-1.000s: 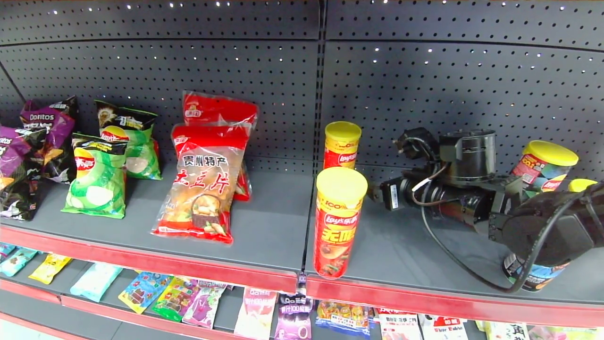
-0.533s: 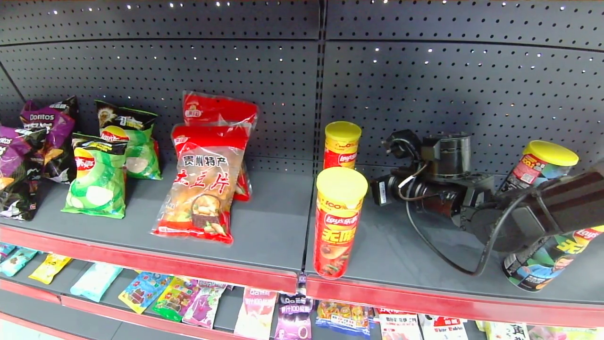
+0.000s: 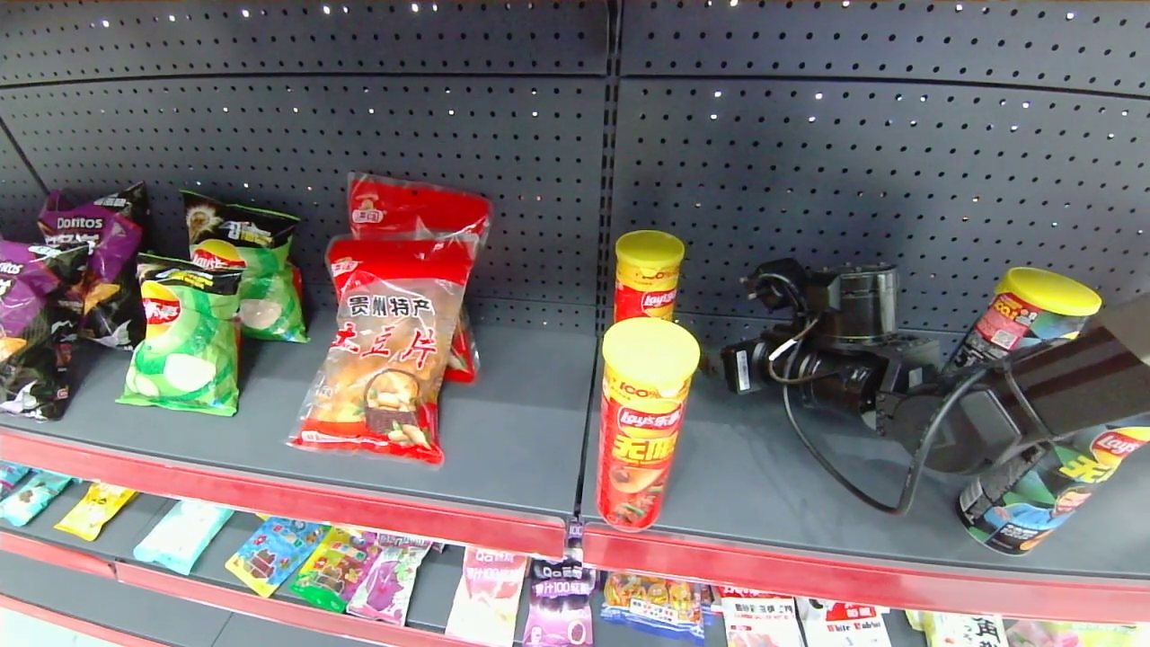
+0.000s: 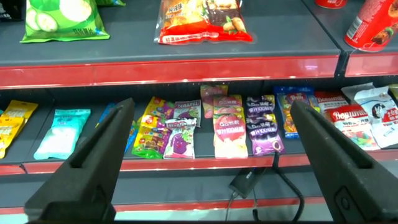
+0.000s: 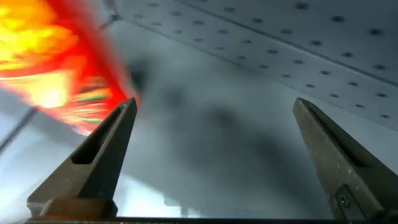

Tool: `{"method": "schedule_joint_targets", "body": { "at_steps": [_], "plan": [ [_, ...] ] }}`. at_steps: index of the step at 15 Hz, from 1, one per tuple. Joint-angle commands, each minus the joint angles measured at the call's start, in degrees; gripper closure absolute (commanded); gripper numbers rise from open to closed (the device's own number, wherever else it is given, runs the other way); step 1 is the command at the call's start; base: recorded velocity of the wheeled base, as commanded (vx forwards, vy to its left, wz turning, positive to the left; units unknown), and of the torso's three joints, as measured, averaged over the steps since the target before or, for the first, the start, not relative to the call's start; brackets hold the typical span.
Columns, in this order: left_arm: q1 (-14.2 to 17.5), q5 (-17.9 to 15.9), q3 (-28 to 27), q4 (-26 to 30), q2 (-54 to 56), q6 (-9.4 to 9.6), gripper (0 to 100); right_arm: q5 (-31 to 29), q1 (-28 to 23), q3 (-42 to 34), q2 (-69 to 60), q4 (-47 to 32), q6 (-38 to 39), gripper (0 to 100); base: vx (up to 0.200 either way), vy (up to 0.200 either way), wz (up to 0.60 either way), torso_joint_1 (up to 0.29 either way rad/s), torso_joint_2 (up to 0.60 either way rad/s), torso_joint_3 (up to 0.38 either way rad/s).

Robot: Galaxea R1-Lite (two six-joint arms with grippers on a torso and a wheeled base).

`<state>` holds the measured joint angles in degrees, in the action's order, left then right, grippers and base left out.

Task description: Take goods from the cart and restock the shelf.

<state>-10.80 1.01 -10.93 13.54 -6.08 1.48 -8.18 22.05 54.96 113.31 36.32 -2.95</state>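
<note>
Two red chip cans with yellow lids stand mid-shelf, one at the front [image 3: 642,422] and one behind it [image 3: 650,274]. To their right my right arm [image 3: 835,368] lies low over the grey shelf [image 3: 746,467], pointing left toward the cans. In the right wrist view my right gripper [image 5: 214,102] is open and holds nothing, with a blurred red can [image 5: 56,62] off to one side. A tilted can [image 3: 1033,314] leans at the back right. A blue-green can [image 3: 1024,517] stands half hidden behind the arm. My left gripper [image 4: 211,106] is open and holds nothing, facing the lower shelves.
Green chip bags [image 3: 189,337], purple bags [image 3: 54,279] and red snack bags [image 3: 391,359] fill the shelf's left half. A pegboard wall [image 3: 809,180] closes the back. Small packets [image 4: 227,124] line the lower shelves under a red front lip [image 3: 359,503].
My right arm has slid a little left and its forearm has lifted, uncovering more of the blue-green can. The cans and bags have not moved.
</note>
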Motion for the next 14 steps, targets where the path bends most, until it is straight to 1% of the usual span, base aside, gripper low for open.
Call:
{"method": "schedule_joint_targets", "body": {
  "at_steps": [1, 3, 4, 5, 8, 11, 14],
  "plan": [
    [0.0, 0.0, 0.2, 0.0, 0.0, -0.07, 0, 0.3, -0.8, 0.4, 1.2, 0.1, -0.1, 0, 0.000, 0.000, 0.00, 0.000, 0.00, 0.000],
    [0.0, 0.0, 0.7, 0.0, 0.0, -0.07, 0, 2.6, -1.5, 0.6, 3.7, 2.3, -1.0, 0, 0.000, 0.000, 0.00, 0.000, 0.00, 0.000],
    [0.0, 0.0, 0.7, 0.0, 0.0, -0.07, 0, 2.6, -1.5, 0.6, 3.7, 2.3, -1.0, 0, 0.000, 0.000, 0.00, 0.000, 0.00, 0.000],
    [0.0, 0.0, 0.9, 0.0, 0.0, -0.16, 0, 4.2, -1.4, 1.2, 5.2, 4.6, -1.3, 0, 0.000, 0.000, 0.00, 0.000, 0.00, 0.000],
    [-0.1, 0.0, 0.9, 0.1, 0.0, -0.86, 0, 4.3, -1.7, 3.4, 6.7, 4.6, -2.1, 0, 0.000, 0.000, 0.00, 0.000, 0.00, 0.000],
    [-0.1, 0.0, 1.1, 0.1, 0.0, -0.86, 0, 4.7, -2.5, 4.7, 7.9, 4.6, -2.7, 0, 0.000, 0.000, 0.00, 0.000, 0.00, 0.000],
    [-0.1, 0.0, 1.5, 0.1, 0.0, -0.86, 0, 6.4, -2.8, 5.2, 8.9, 4.6, -2.9, 0, 0.000, 0.000, 0.00, 0.000, 0.00, 0.000]
  ]
}}
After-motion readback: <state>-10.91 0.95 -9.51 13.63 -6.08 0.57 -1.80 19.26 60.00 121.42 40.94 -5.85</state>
